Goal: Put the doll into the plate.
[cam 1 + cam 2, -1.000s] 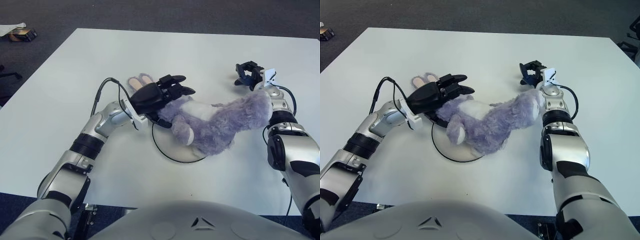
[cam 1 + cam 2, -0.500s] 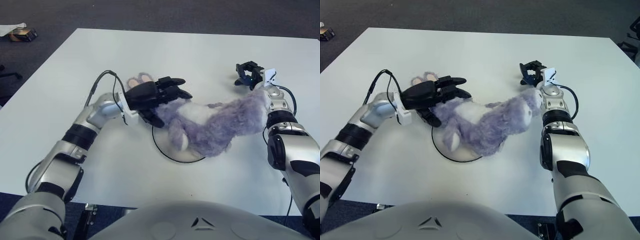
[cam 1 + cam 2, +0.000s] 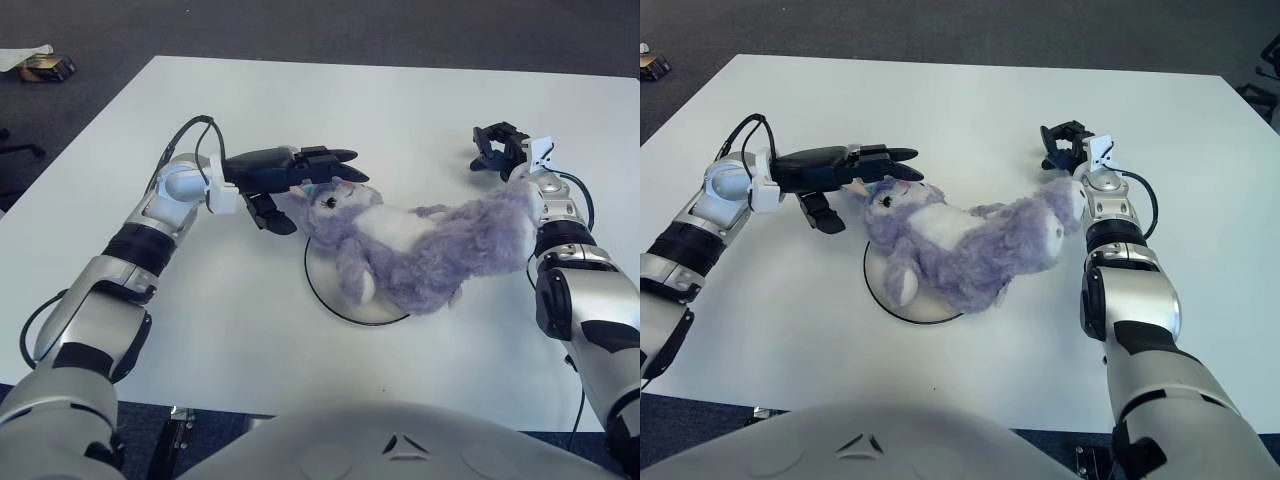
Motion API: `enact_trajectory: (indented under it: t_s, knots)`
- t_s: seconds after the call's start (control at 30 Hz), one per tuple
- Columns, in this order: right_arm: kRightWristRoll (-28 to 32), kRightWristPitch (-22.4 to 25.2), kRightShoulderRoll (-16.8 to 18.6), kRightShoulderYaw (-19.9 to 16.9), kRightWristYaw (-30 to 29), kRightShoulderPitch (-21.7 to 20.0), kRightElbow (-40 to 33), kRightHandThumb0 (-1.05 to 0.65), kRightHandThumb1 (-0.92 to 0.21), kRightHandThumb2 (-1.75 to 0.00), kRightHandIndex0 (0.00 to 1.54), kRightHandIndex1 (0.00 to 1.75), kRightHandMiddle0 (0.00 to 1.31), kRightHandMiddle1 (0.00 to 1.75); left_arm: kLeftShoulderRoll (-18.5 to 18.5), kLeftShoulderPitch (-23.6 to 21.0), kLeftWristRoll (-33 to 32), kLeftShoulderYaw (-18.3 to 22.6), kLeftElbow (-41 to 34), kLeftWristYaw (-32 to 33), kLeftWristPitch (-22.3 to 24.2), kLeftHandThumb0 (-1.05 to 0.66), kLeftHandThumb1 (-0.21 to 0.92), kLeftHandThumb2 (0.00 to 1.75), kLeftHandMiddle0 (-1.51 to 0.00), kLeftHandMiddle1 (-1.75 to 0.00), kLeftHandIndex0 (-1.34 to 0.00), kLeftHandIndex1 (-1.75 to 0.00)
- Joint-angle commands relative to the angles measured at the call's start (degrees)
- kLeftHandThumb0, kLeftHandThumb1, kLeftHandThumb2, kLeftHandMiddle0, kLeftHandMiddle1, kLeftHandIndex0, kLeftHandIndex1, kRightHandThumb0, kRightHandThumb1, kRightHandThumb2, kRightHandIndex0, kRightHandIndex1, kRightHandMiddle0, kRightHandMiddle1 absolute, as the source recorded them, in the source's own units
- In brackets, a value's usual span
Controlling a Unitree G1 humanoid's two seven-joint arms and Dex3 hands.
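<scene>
**Left hand pulls away from the doll's head**

Uncovered since a moment ago, the purple plush doll (image 3: 420, 250) lies across the white plate (image 3: 330, 300), face up, its head and rear spilling over the rim onto the table (image 3: 400, 110). The left hand (image 3: 290, 175) has drawn back to the doll's left, fingers extended, gripping nothing, tips near its ears. The right hand (image 3: 500, 150) shows beyond the doll's far end, fingers curled, empty.

Bright even light, soft shadows, sharp
</scene>
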Motion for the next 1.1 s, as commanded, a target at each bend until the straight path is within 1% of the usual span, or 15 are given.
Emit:
enact_trajectory:
  t_s: [0.0, 0.07, 0.13, 0.17, 0.23, 0.27, 0.33, 0.4, 0.47, 0.57, 0.63, 0.77, 0.83, 0.93, 1.07]
  knots:
    - [-0.43, 4.25, 2.54, 1.06, 1.93, 4.9, 4.27, -0.35, -0.92, -0.53, 0.43, 1.49, 0.19, 1.75, -5.09, -4.63, -8.31, 3.74, 9.82, -14.73, 2.04, -1.05, 0.92, 0.84, 0.0, -0.02, 0.0, -0.3]
    - [-0.44, 4.21, 2.51, 1.04, 2.07, 4.94, 4.35, -0.35, -0.92, -0.53, 0.43, 1.5, 0.19, 1.75, -6.04, -4.79, -11.34, 5.49, 10.15, -19.52, 3.94, -1.05, 0.92, 0.87, 0.0, -0.01, 0.0, -0.26]
    - [-0.41, 4.11, 2.51, 1.01, 2.19, 5.0, 4.36, -0.35, -0.92, -0.53, 0.43, 1.5, 0.19, 1.75, -6.88, -4.84, -15.29, 8.12, 10.87, -25.24, 10.4, -1.05, 0.92, 0.9, 0.0, 0.0, 0.0, -0.16]
    - [-0.45, 4.05, 2.51, 1.03, 2.2, 5.04, 4.37, -0.35, -0.92, -0.53, 0.43, 1.5, 0.19, 1.75, -6.59, -4.26, -16.7, 9.16, 10.32, -26.41, 14.49, -1.05, 0.92, 0.91, 0.0, 0.0, 0.0, -0.14]
    - [-0.51, 3.97, 2.51, 1.05, 2.2, 5.07, 4.4, -0.35, -0.92, -0.53, 0.42, 1.5, 0.2, 1.75, -6.33, -3.65, -17.6, 10.58, 9.76, -27.49, 18.46, -1.05, 0.92, 0.93, 0.0, 0.0, 0.0, -0.09]
    - [-0.56, 3.88, 2.5, 1.08, 2.22, 5.13, 4.4, -0.35, -0.92, -0.53, 0.41, 1.5, 0.2, 1.75, -5.08, -3.12, -15.93, 10.14, 7.93, -24.53, 23.14, -1.04, 0.92, 1.02, 0.0, 0.0, 0.0, -0.06]
    - [-0.63, 3.71, 2.49, 1.11, 2.26, 5.23, 4.41, -0.35, -0.92, -0.53, 0.41, 1.5, 0.2, 1.75, -3.73, -2.98, -12.89, 9.74, 6.01, -20.43, 29.07, -1.04, 0.92, 1.01, 0.0, 0.0, -0.01, -0.04]
    - [-0.71, 3.52, 2.49, 1.15, 2.28, 5.3, 4.5, -0.35, -0.92, -0.53, 0.41, 1.5, 0.2, 1.75, -3.66, -3.86, -10.73, 10.3, 7.08, -18.52, 31.0, -1.05, 0.92, 1.02, -0.01, 0.0, -0.01, -0.02]
    - [-0.74, 3.41, 2.51, 1.17, 2.35, 5.41, 4.58, -0.35, -0.92, -0.53, 0.41, 1.5, 0.2, 1.75, -4.78, -4.83, -11.14, 12.68, 11.67, -19.03, 31.08, -1.05, 0.92, 1.01, -0.03, -0.01, -0.03, -0.03]
    - [-0.57, 3.58, 2.51, 1.01, 2.45, 5.4, 4.69, -0.35, -0.92, -0.53, 0.41, 1.5, 0.2, 1.75, -7.31, -4.48, -15.67, 17.48, 15.0, -21.6, 39.56, -1.05, 0.92, 0.97, -0.04, -0.02, -0.03, -0.04]
    - [-0.52, 3.64, 2.5, 0.95, 2.48, 5.36, 4.75, -0.35, -0.92, -0.53, 0.41, 1.5, 0.2, 1.75, -8.19, -4.49, -16.4, 19.44, 15.53, -22.45, 43.16, -1.05, 0.92, 0.93, -0.04, -0.02, -0.01, -0.08]
    - [-0.35, 3.84, 2.56, 0.72, 2.43, 5.4, 4.96, -0.35, -0.92, -0.53, 0.4, 1.5, 0.2, 1.75, -10.07, -5.56, -20.74, 25.13, 16.27, -20.15, 56.72, -1.05, 0.92, 0.85, -0.04, -0.02, 0.0, -0.15]
    - [-0.37, 3.73, 2.54, 0.65, 2.38, 5.49, 5.04, -0.35, -0.92, -0.53, 0.4, 1.5, 0.2, 1.75, -10.18, -5.33, -20.98, 27.18, 16.23, -17.51, 58.74, -1.05, 0.92, 0.8, -0.06, -0.03, 0.0, -0.31]
    - [-0.45, 3.58, 2.53, 0.67, 2.33, 5.55, 5.13, -0.35, -0.92, -0.53, 0.4, 1.5, 0.2, 1.75, -10.43, -4.51, -20.3, 29.53, 14.78, -14.49, 59.62, -1.05, 0.92, 0.78, -0.07, -0.04, 0.0, -0.4]
    - [-0.65, 3.19, 2.51, 0.86, 2.54, 5.73, 5.27, -0.35, -0.92, -0.53, 0.4, 1.49, 0.2, 1.75, -12.96, -1.57, -18.32, 33.28, 9.82, -3.59, 55.26, -1.05, 0.92, 0.78, -0.14, -0.08, 0.0, -0.45]
